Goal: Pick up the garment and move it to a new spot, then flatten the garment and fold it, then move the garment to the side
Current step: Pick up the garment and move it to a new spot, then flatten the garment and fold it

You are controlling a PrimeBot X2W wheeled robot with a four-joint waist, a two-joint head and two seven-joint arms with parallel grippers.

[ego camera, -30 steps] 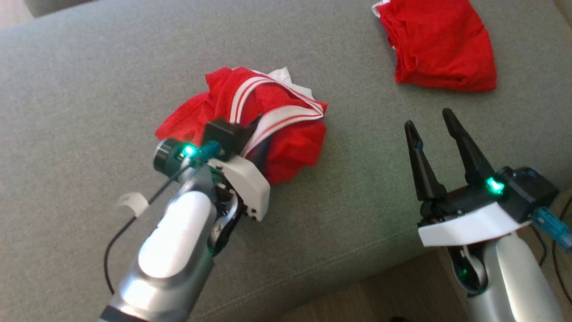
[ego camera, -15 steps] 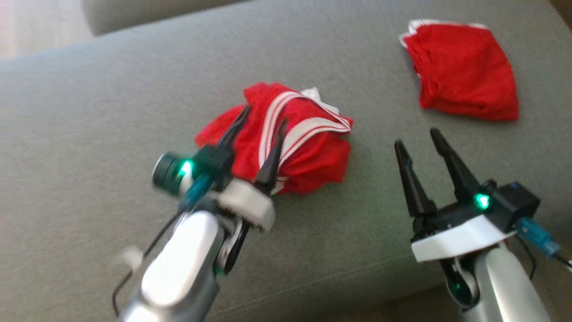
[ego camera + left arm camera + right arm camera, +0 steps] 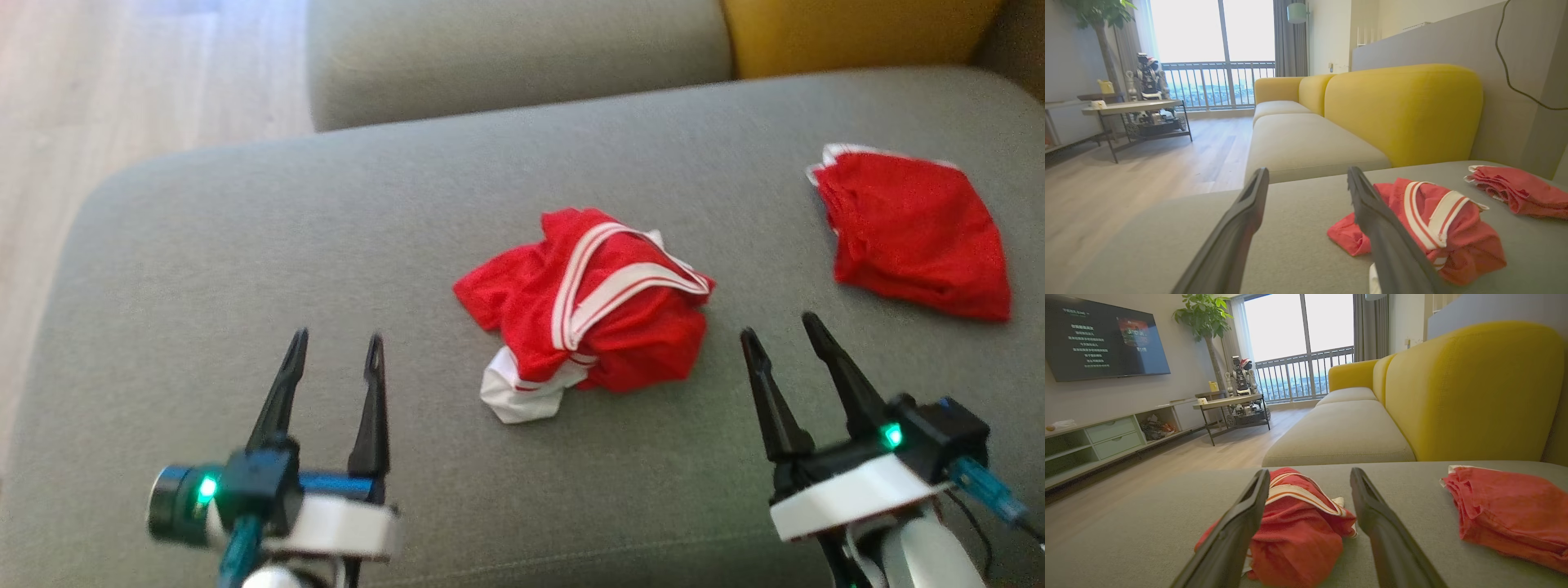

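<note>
On the grey seat cushion (image 3: 245,245): garment let go, flattening likely next.
Bare cushion runs wide toward 9 o'clock, with the front edge close at 6. The crumpled garment (image 3: 604,327) lies heaped at centre, and a folded red piece (image 3: 914,237) sits well apart at 2. The left gripper (image 3: 338,335), a second ago buried in the heap, has backed off to 7, fingers spread. The right gripper (image 3: 777,325) at 4 is likewise spread and empty.

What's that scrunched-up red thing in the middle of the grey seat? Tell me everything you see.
The crumpled garment is bright red, thin cloth, with white bands striped in red looping over its top and a white part poking out at its near left edge. It lies in a loose, unfolded heap on the grey cushion, touching nothing else. The left gripper and right gripper, both open, are clear of it; another red garment lies apart to its right.
</note>
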